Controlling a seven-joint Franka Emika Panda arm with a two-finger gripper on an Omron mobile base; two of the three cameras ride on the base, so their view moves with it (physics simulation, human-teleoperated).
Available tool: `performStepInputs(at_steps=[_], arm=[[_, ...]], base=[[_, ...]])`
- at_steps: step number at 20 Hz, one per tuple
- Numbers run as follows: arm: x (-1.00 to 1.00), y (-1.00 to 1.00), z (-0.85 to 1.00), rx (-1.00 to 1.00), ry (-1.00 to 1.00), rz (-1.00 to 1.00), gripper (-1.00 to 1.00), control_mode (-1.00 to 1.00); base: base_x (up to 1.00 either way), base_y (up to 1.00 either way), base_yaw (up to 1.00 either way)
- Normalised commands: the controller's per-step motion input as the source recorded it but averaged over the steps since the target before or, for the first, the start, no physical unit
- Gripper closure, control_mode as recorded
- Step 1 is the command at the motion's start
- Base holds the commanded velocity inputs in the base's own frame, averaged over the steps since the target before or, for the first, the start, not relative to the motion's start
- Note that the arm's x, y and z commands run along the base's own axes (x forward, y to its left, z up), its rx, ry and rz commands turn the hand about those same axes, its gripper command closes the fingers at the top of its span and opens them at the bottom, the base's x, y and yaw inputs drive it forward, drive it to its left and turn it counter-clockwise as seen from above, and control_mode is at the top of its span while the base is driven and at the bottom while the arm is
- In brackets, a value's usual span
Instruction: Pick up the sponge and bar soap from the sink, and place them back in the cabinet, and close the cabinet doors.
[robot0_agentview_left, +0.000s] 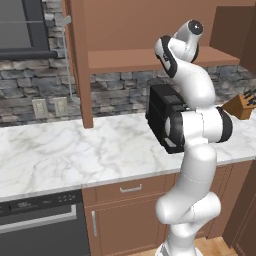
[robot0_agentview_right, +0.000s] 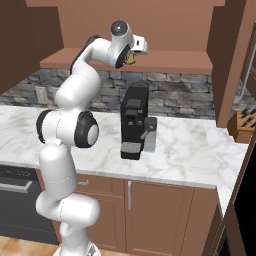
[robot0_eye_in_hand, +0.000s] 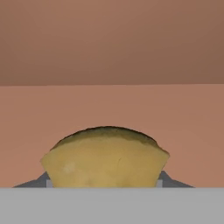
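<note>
Inside cabinet (robot0_agentview_right: 150, 30), gripper (robot0_agentview_right: 134, 56) clamps sponge (robot0_eye_in_hand: 105, 159)

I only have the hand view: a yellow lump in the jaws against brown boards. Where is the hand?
Observer: Up at the wall cabinet, with the hand over its lower board and the sponge in the jaws.
Operator: What's underneath?
Observer: A black coffee machine on the marble counter, just below the hand.
Operator: And the doors?
Observer: Both cabinet doors stand open, one swung out to each side.
</note>
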Motion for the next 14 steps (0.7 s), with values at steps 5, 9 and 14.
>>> performStepInputs(at_steps=[5, 9, 14], arm=[[0.0, 0.0, 0.0, 0.0, 0.0, 0.01, -1.0, -1.0], [0.0, 0.0, 0.0, 0.0, 0.0, 0.0, -1.0, -1.0], [0.0, 0.0, 0.0, 0.0, 0.0, 0.0, -1.0, -1.0]], base=[[0.0, 0.0, 0.0], [0.0, 0.0, 0.0], [0.0, 0.0, 0.0]])
